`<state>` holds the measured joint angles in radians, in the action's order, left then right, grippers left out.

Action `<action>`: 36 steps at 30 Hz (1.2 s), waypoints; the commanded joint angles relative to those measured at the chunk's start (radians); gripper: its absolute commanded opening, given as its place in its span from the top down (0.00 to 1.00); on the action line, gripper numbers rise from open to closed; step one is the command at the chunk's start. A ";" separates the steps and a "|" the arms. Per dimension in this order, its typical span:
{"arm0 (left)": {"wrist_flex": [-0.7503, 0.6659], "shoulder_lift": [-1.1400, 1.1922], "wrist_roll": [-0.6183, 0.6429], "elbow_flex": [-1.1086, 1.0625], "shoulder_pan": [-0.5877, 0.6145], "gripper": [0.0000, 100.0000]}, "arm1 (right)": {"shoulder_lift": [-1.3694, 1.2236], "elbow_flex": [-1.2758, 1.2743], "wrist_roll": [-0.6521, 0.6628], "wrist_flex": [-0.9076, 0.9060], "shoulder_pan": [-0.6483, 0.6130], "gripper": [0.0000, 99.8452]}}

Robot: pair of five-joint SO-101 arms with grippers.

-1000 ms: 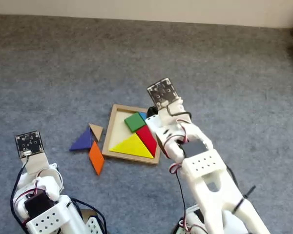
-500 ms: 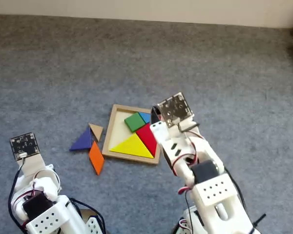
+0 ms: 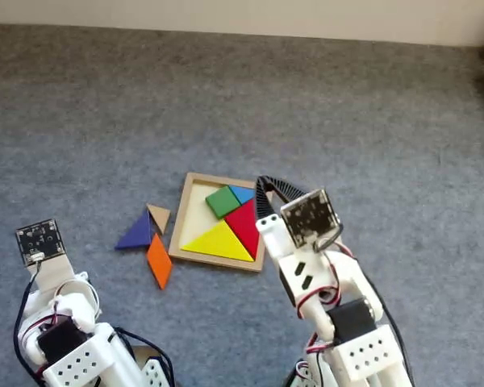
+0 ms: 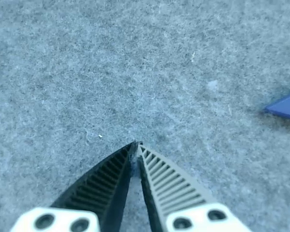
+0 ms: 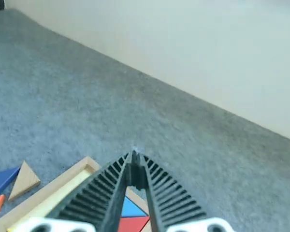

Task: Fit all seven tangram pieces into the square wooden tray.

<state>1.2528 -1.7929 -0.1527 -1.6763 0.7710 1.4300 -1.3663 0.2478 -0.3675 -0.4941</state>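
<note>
The square wooden tray lies mid-table with a green square, a light blue triangle, a red triangle and a yellow triangle inside. Beside its left rim on the carpet lie a dark blue triangle, a small tan triangle and an orange parallelogram. My right gripper is shut and empty, raised over the tray's right edge and pointing at the far wall. My left gripper is shut and empty over bare carpet, with the dark blue triangle off to one side.
Grey carpet covers the table, with open room behind and to the right of the tray. A pale wall runs along the far edge. The left arm's base sits at the front left, the right arm's base at the front right.
My right arm has pulled back from the tray toward the front right, uncovering the light blue triangle in the tray. The left arm drew back slightly toward the front.
</note>
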 commanded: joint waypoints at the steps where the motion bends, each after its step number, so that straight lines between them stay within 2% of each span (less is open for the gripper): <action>1: 0.003 -0.041 0.009 -0.019 0.012 0.99 | 0.094 -0.010 0.009 0.007 -0.001 1.00; 15: 0.003 -0.041 0.009 -0.019 0.012 0.99 | 0.407 -0.140 0.012 0.007 -0.001 1.00; 29: 0.003 -0.041 0.009 -0.019 0.012 0.99 | 0.406 -0.147 0.012 0.007 -0.001 1.00; 36: 0.003 -0.042 0.009 -0.019 0.012 0.99 | 0.406 -0.139 0.012 0.007 0.189 1.00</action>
<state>1.2528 -1.7929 -0.1527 -1.6763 0.7710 1.8197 -1.5244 0.2478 -0.3675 -0.3943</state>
